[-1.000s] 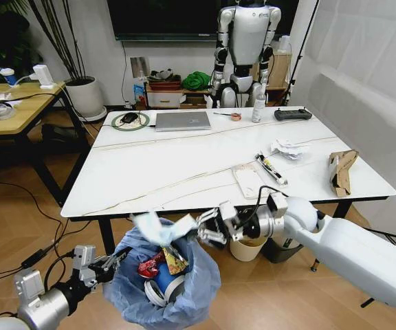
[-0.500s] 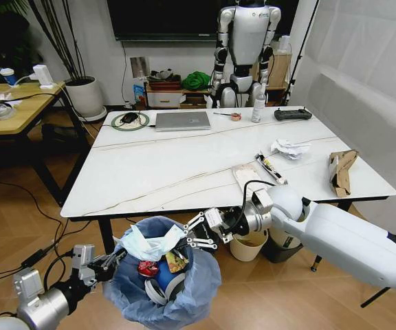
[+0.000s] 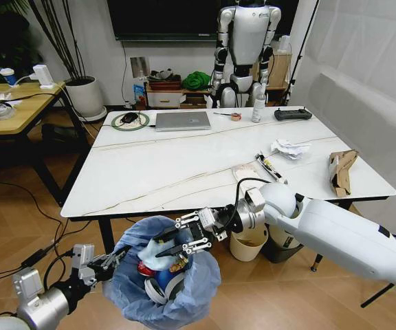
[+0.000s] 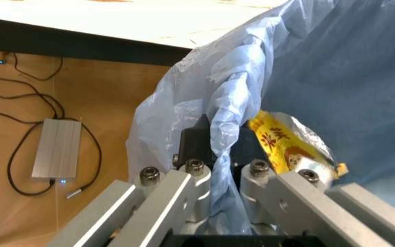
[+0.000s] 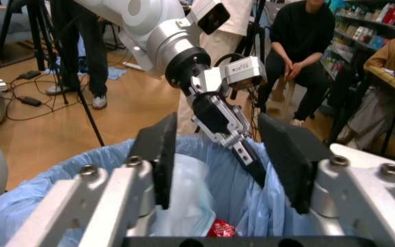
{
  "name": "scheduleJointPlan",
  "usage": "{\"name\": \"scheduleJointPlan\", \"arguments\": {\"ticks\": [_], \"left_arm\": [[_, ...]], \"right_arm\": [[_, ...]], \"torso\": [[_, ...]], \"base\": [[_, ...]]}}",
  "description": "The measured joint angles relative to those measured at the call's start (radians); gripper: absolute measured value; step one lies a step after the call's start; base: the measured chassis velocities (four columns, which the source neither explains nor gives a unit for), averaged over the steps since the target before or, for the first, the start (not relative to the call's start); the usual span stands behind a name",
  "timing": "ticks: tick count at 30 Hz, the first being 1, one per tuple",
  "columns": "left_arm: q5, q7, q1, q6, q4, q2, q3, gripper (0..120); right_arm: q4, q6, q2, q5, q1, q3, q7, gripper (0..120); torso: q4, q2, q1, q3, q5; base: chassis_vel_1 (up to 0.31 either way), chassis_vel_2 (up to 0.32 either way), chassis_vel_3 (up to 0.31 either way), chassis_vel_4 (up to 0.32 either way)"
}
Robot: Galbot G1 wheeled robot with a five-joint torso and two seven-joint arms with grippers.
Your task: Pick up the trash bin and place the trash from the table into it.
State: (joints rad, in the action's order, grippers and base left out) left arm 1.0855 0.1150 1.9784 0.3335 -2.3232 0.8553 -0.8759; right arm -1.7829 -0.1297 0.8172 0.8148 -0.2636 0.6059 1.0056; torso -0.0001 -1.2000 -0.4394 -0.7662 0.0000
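While left end effector [image 3: 115,260] pinches trash bin [image 3: 162,302] rim, right end effector [image 3: 177,240] spread above.

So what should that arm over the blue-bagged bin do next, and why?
Probably lift back toward the white table: the right gripper hangs open above the blue-bagged trash bin, which the left gripper holds by its rim, while crumpled white paper and torn brown cardboard remain.

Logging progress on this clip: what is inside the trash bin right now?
In the trash bin: pale-blue mask on top, red wrapper, yellow wrapper, white lid. The open right gripper hangs over them; deeper contents are covered.
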Motion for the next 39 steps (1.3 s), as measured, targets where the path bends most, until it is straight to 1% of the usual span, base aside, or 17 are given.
{"name": "scheduleJointPlan", "arguments": {"ticks": [5,6,8,12,13,14,17,18,19,20,22,23,24,25,29,34,39], "left_arm": [[-0.001,0.0,0.0,0.001,0.0,0.003,0.001,0],[-0.001,0.0,0.0,0.001,0.0,0.003,0.001,0],[-0.002,0.001,0.002,0.001,0.0,0.004,0.001,0],[-0.004,0.002,0.004,0.001,0.0,0.004,0.0,0],[-0.004,0.002,0.004,0.001,0.0,0.004,0.0,0],[-0.004,0.002,0.004,0.001,0.0,0.004,0.0,0],[-0.005,0.003,0.004,0.001,0.0,0.004,0.0,0],[-0.005,0.003,0.004,0.001,-0.001,0.003,0.0,0],[-0.005,0.003,0.004,0.001,-0.001,0.003,0.0,0],[-0.005,0.003,0.004,0.0,-0.001,0.003,0.0,0],[-0.005,0.003,0.004,0.0,-0.001,-0.001,0.0,0],[-0.005,0.003,0.004,0.0,-0.001,-0.001,0.0,0],[-0.005,0.004,0.004,0.0,-0.002,-0.004,0.0,0],[-0.005,0.004,0.003,0.0,-0.002,-0.005,0.0,0],[-0.003,0.004,0.003,-0.001,-0.003,-0.007,-0.001,0],[0.001,0.005,0.002,-0.002,-0.003,-0.011,-0.003,0],[0.006,0.005,-0.003,-0.002,-0.002,-0.017,-0.003,0]], "right_arm": [[0.003,-0.003,-0.001,0.004,-0.007,-0.017,0.001,71],[0.003,-0.003,-0.001,0.004,-0.007,-0.017,0.001,71],[0.003,-0.004,-0.003,0.011,-0.013,-0.034,-0.028,78],[-0.021,-0.027,-0.037,0.015,-0.039,-0.062,-0.342,94],[-0.027,-0.03,-0.046,0.005,-0.057,-0.077,-0.468,98],[-0.027,-0.03,-0.046,0.005,-0.057,-0.077,-0.468,98],[-0.028,-0.028,-0.059,-0.006,-0.118,-0.115,-0.719,100],[-0.033,0.004,-0.065,-0.006,-0.151,-0.139,-0.809,100],[-0.033,0.004,-0.065,-0.006,-0.151,-0.139,-0.809,100],[-0.038,0.03,-0.072,-0.006,-0.172,-0.154,-0.87,100],[-0.059,0.109,-0.094,-0.017,-0.219,-0.181,-1.032,100],[-0.059,0.109,-0.094,-0.017,-0.219,-0.181,-1.032,100],[-0.076,0.204,-0.113,-0.059,-0.249,-0.199,-1.158,100],[-0.08,0.258,-0.127,-0.084,-0.267,-0.214,-1.209,100],[-0.074,0.348,-0.155,-0.129,-0.316,-0.269,-1.24,100],[-0.062,0.48,-0.179,-0.116,-0.422,-0.403,-1.164,98],[-0.056,0.528,-0.161,-0.086,-0.432,-0.427,-1.13,100]], "torso": [[0.0,0.0,0.0,0.0,0.0],[0.0,0.0,0.0,0.0,0.0],[0.0001,0.0,0.0,0.0,0.0001],[0.0,0.0,0.0,0.0,0.0],[-0.0001,0.0,0.0,0.0,0.0],[-0.0001,0.0,0.0,0.0,0.0],[0.0001,0.0,0.0,0.0,0.0002],[0.0001,0.0,0.0,0.0,0.0004],[0.0001,0.0,0.0,0.0,0.0004],[0.0001,0.0,0.0,0.0,0.0002],[-0.0002,0.0,0.0,0.0,0.0003],[-0.0002,0.0,0.0,0.0,0.0003],[-0.0001,0.0,0.0,0.0,0.0003],[0.0001,0.0,0.0,0.0,0.0001],[0.0,0.0,0.0,0.0,0.0001],[-0.0003,0.0,0.0,0.0,0.0002],[0.0001,0.0,0.0,0.0,0.0001]], "base": [[0.0,0.0,0.0,0.0],[0.0,0.0,0.0,0.0],[0.0,0.0,0.0,0.0],[0.0,0.0,0.0,0.0],[0.0,0.0,0.0,0.0],[0.0,0.0,0.0,0.0],[0.0,0.0,0.0,0.0],[0.0,0.0,0.0,0.0],[0.0,0.0,0.0,0.0],[0.0,0.0,0.0,0.0],[0.0,0.0,0.0,0.0],[0.0,0.0,0.0,0.0],[0.0,0.0,0.0,0.0],[0.0,0.0,0.0,0.0],[0.0,0.0,0.0,0.0],[0.0,0.0,0.0,0.0],[0.0,0.0,0.0,0.0]]}}
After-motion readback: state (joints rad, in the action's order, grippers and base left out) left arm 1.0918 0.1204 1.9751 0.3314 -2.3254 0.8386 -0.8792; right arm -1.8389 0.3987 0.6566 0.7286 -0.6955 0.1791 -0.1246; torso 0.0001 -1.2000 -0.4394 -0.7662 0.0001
